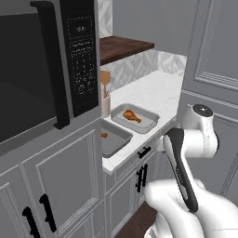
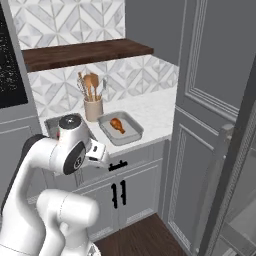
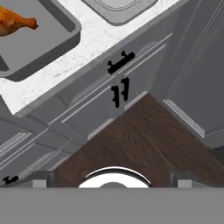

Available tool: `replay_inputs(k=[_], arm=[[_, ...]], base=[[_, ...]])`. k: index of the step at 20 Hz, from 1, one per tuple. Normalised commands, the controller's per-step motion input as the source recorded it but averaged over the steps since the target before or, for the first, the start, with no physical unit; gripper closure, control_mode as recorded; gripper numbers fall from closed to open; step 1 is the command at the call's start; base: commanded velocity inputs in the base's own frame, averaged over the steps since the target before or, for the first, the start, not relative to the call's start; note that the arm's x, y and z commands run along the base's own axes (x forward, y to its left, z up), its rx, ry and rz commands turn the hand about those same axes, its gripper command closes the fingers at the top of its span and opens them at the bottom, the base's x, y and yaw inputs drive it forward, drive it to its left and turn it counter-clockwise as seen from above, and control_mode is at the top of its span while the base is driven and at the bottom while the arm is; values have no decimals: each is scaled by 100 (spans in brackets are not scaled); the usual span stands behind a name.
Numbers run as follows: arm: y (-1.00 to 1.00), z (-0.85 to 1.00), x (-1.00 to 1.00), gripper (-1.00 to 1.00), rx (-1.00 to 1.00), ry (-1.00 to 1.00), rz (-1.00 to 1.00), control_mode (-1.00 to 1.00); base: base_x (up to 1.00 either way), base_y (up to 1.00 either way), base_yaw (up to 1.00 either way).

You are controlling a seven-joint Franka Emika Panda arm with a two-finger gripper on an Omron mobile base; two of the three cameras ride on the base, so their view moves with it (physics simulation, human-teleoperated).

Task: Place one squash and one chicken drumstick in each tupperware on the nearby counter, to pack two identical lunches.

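Note:
Two grey tupperware trays lie on the white marble counter [image 1: 153, 90]. The farther tupperware [image 1: 142, 124] [image 2: 131, 133] holds a browned chicken drumstick [image 1: 131, 115] [image 2: 117, 124] [image 3: 13, 19]. The nearer tupperware [image 1: 116, 139] shows a small orange-brown bit [image 1: 104, 135] at its left edge; I cannot tell what it is. No squash is in view. My gripper [image 3: 112, 180] hangs in front of the counter's edge, pointing down at the cabinet fronts and floor. It is open, fingertips [image 3: 42, 178] wide apart, nothing between them.
A black microwave [image 1: 42, 69] sits in a tall grey cabinet left of the counter. A beige holder with wooden utensils [image 2: 93, 107] stands behind the trays, under a dark wooden shelf [image 2: 85, 52]. Tall grey panelled doors [image 2: 210, 75] close off the right. Black handles [image 3: 120, 63] mark the cabinets.

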Motion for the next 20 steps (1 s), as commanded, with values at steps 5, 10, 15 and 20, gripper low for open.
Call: replay_inputs(k=[5, 10, 15, 20], arm=[[0, 0, 0, -100, 0, 0, 0, 100], [0, 0, 0, -100, 0, 0, 0, 100], [0, 0, 0, -100, 0, 0, 0, 100], [0, 0, 0, -100, 0, 0, 0, 100]], base=[[-100, 0, 0], [-100, 0, -2], [-98, 0, -49], [-76, 0, -71]])
